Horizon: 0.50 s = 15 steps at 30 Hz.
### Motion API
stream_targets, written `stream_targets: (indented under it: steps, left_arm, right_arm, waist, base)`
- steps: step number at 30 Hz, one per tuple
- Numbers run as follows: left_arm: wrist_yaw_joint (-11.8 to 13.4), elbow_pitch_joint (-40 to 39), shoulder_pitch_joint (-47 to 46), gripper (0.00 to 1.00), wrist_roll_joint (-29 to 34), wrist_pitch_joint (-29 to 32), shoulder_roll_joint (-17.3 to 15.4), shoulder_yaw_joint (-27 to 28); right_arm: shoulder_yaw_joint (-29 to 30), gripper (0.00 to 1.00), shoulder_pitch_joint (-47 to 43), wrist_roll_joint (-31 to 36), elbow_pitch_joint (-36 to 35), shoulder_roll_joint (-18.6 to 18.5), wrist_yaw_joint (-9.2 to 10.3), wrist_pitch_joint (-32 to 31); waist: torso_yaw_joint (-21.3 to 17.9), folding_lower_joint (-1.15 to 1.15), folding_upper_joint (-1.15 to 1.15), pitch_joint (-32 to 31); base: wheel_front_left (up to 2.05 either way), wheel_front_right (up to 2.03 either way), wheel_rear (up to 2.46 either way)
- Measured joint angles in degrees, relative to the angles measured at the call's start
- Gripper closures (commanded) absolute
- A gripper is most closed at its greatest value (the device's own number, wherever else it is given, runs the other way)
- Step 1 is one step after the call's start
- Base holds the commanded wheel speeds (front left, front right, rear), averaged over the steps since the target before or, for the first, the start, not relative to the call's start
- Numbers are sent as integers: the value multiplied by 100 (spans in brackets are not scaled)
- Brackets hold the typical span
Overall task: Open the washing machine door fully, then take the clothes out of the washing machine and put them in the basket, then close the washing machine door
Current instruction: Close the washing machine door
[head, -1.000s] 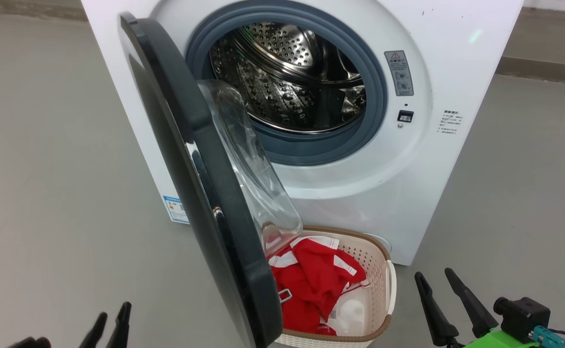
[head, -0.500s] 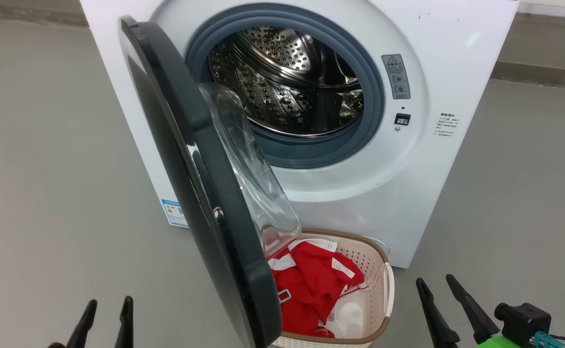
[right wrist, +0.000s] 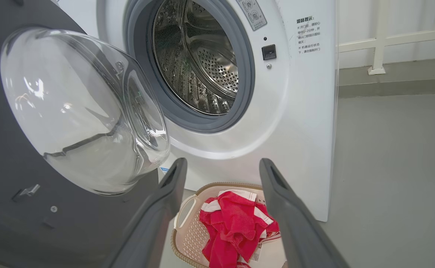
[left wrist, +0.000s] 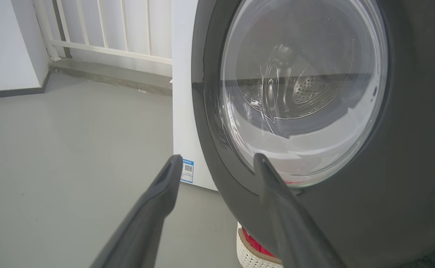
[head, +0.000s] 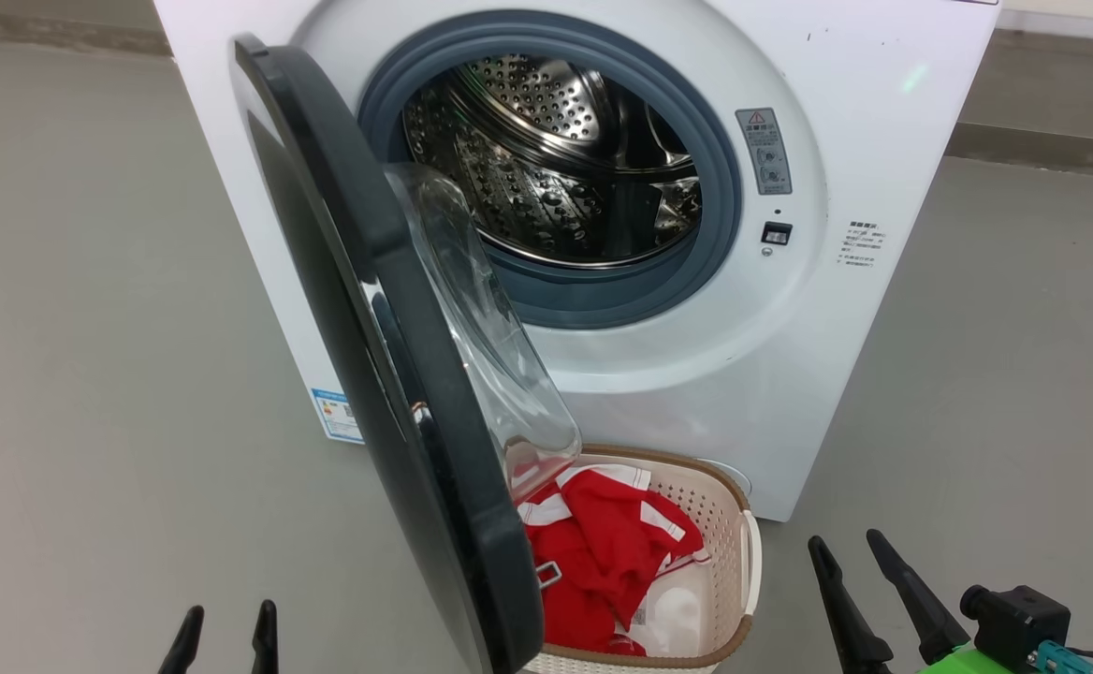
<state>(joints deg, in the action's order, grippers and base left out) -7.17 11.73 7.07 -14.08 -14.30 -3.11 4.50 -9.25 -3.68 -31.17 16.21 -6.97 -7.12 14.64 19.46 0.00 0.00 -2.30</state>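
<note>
The white washing machine (head: 790,374) stands with its steel drum (head: 556,159) bare. The washing machine door (head: 350,281) hangs open to the left, edge-on to the head view, with its glass bowl (head: 481,337) over the basket (head: 738,524). The red clothes (head: 603,552) with white bands lie in the basket. My left gripper (head: 228,618) is open at the lower left, outside the door; in the left wrist view this gripper (left wrist: 217,158) faces the door's outer face (left wrist: 407,149). My right gripper (head: 844,543) is open, right of the basket; the right wrist view shows it (right wrist: 222,162) above the clothes (right wrist: 232,223).
Grey floor (head: 88,374) spreads on both sides of the machine. A raised ledge (head: 1042,145) runs behind on the right. White railings (left wrist: 109,33) stand behind on the left. The door's lower part hides the basket's left side in the head view.
The left gripper's fingertips have shifted a little right and lower in the head view. The camera has tilted slightly. Door, clothes and basket stand as before.
</note>
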Motion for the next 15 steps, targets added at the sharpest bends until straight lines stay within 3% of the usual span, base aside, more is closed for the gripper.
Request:
stream_targets:
  steps: [15]
  left_arm:
    - [0, 8, -5, 0, -2, 0, 27, 32]
  right_arm:
    - [89, 0, 0, 0, -1, 4, 1, 0]
  waist:
    - [-4, 0, 0, 48]
  base:
    - [0, 0, 0]
